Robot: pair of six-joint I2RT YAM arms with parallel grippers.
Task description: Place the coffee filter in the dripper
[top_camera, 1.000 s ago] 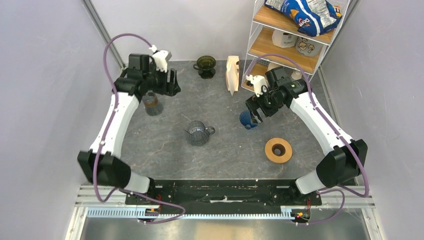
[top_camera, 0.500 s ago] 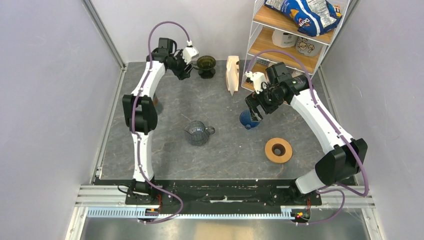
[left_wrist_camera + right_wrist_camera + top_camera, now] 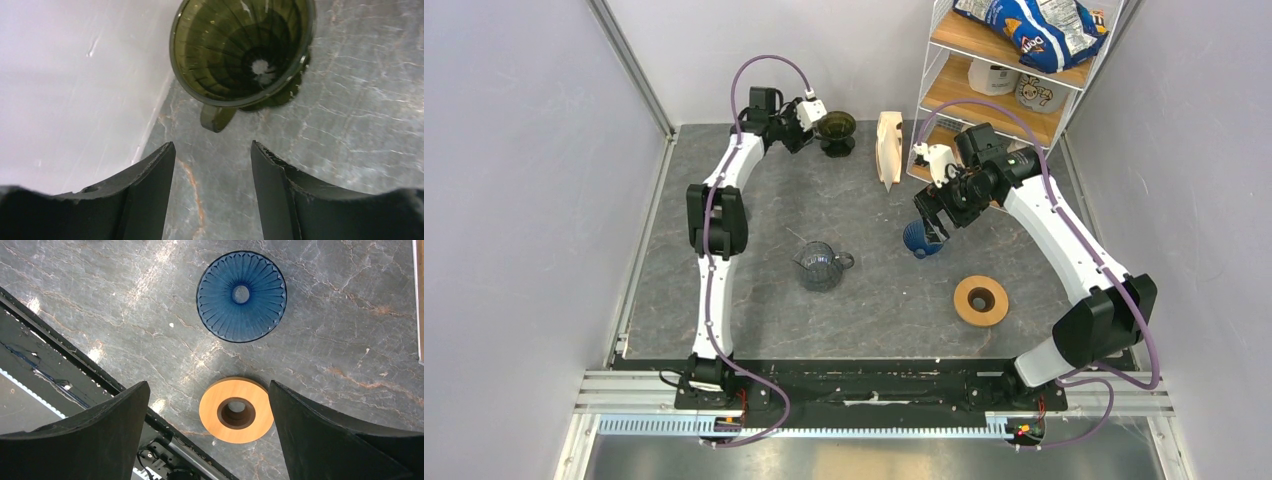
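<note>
Top external view, contents listed.

1. Table (image 3: 754,300): flat grey stone-patterned surface with pale veins, walled on the left and far sides.
2. Dripper (image 3: 835,128) (image 3: 245,50): dark olive-green translucent cone, ribbed inside, with a pale hole at the bottom, a round base and a small loop handle. It stands upright at the far edge of the table, close to the far wall, with its mouth up and its long axis vertical. The handle points left, toward the left gripper. Nothing lies inside.
3. Left gripper (image 3: 810,128) (image 3: 212,150): black curved fingers, level with the dripper and just left of it. The jaws are parted moderately and hold nothing. The handle lies just beyond the tips, in line with the gap and apart from both fingers.
4. Right gripper (image 3: 934,224) (image 3: 209,387): jaws spread wide and empty, hanging over the right half of the table.
5. Blue cone (image 3: 921,238) (image 3: 241,296): glossy and finely ribbed, round with a centre hole, beneath the right gripper.
6. Wooden ring (image 3: 981,300) (image 3: 236,410): smooth tan disc with a dark centre hole, near and right of the blue cone and well apart from it.
7. Glass carafe (image 3: 821,266): clear, with a handle, at mid-table.
8. Cream paper stack (image 3: 888,148): fan-shaped, standing on edge right of the dripper, its long axis running near to far.
9. Shelf (image 3: 944,100): white wire frame with wooden boards, at the far right.
</note>
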